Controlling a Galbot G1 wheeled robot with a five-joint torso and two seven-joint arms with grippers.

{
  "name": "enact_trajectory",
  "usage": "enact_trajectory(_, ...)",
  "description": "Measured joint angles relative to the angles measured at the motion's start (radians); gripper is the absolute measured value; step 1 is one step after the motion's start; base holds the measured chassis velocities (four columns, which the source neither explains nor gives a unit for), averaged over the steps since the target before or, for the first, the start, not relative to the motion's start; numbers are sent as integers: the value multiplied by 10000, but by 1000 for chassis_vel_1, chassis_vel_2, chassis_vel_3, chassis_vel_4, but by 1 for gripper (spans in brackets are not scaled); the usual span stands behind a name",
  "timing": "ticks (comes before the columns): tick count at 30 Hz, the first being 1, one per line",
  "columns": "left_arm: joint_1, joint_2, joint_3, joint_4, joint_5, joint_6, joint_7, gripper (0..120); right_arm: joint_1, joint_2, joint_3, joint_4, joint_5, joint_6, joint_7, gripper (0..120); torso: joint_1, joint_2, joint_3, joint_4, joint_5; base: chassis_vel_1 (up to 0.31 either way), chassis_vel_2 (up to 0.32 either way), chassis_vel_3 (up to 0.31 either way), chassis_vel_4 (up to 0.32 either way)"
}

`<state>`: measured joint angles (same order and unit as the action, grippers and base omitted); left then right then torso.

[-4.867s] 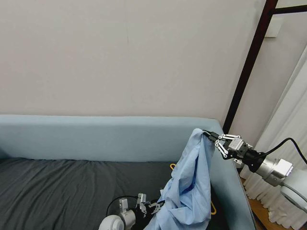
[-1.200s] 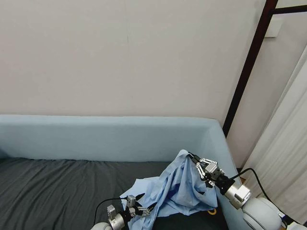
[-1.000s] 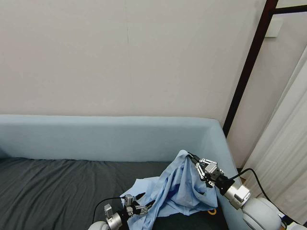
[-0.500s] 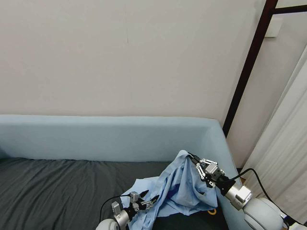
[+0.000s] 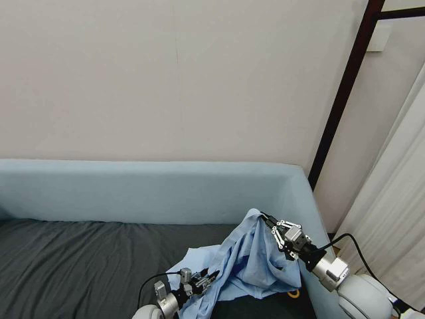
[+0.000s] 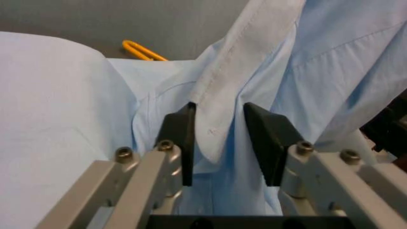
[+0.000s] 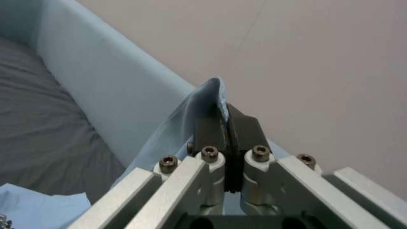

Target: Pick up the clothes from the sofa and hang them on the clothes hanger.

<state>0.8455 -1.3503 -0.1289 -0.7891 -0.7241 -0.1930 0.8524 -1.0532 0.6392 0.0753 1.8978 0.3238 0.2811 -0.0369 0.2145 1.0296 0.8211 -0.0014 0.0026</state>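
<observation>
right gripper (image 5: 269,224) pinches the shirt (image 5: 254,262) up at the sofa's (image 5: 146,193) right end; left gripper's (image 6: 219,125) jaws stand spread astride its hem. closing there seems next.

Background from where I sit: plain off-white wall (image 5: 166,80) across the whole back, with a thin vertical seam (image 5: 176,46) running down it. Small pale plate (image 5: 378,38) stuck on it way up in the top right corner. White curtain (image 5: 398,212) hangs along my right side in soft folds.
</observation>
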Motion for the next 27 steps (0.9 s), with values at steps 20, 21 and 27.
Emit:
enact_trajectory(20, -263, -105, -305, 610, 77, 170, 819, 72, -42, -42, 100, 14, 24, 22, -7, 0, 0, 0, 1, 0, 0, 0, 0, 0, 0)
enact_trajectory(21, -293, -106, -354, 685, 96, 190, 901, 75, -41, -42, 100, 15, 24, 22, -7, 0, 0, 0, 0, 0, -1, 0, 0, 0, 0)
enact_trajectory(27, -483, -215, -636, 1106, 199, 397, 1578, 87, -40, -40, 98, 24, 25, 22, -7, 0, 0, 0, 0, 0, 0, 0, 0, 0, 0)
